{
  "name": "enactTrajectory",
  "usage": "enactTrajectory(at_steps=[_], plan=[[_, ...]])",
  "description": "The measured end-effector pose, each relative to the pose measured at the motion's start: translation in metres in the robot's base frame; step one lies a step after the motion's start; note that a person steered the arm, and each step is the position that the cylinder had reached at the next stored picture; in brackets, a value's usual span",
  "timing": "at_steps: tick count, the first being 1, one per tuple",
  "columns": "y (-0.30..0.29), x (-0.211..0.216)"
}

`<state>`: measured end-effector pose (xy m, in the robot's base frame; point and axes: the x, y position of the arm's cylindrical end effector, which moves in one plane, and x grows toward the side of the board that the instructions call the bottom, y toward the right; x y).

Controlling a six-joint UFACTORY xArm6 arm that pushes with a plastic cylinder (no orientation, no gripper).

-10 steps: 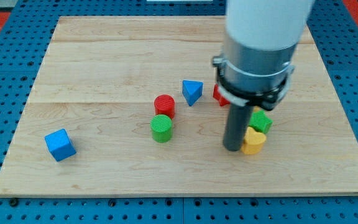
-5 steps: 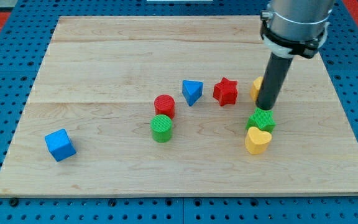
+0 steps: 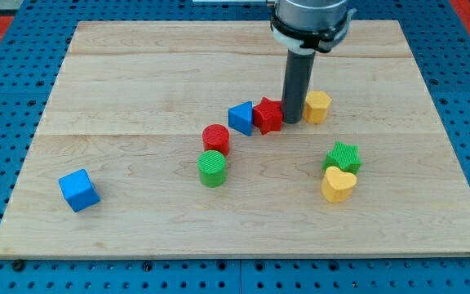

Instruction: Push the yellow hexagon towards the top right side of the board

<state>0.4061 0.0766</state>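
The yellow hexagon (image 3: 317, 106) sits right of the board's middle. My tip (image 3: 292, 122) rests on the board just left of it, wedged between it and the red star (image 3: 268, 115). The red star touches the blue triangle (image 3: 241, 118) on its left. The rod rises straight up to the arm at the view's top.
A red cylinder (image 3: 215, 139) stands above a green cylinder (image 3: 212, 168) near the middle. A green star (image 3: 343, 156) and a yellow heart (image 3: 338, 184) sit at the lower right. A blue cube (image 3: 79, 189) lies at the lower left. The wooden board (image 3: 137, 73) lies on a blue pegboard.
My tip moved up from the yellow heart, then left past the yellow hexagon. It pushed the red star left against the blue triangle; the hexagon shifted slightly left.
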Motion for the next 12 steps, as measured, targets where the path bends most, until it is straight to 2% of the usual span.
enactTrajectory(at_steps=[1,2,4,6,9,11,12], plan=[[0.020,-0.008],[0.033,0.011],[0.090,0.016],[0.081,-0.093],[0.132,-0.021],[0.120,-0.108],[0.149,-0.103]])
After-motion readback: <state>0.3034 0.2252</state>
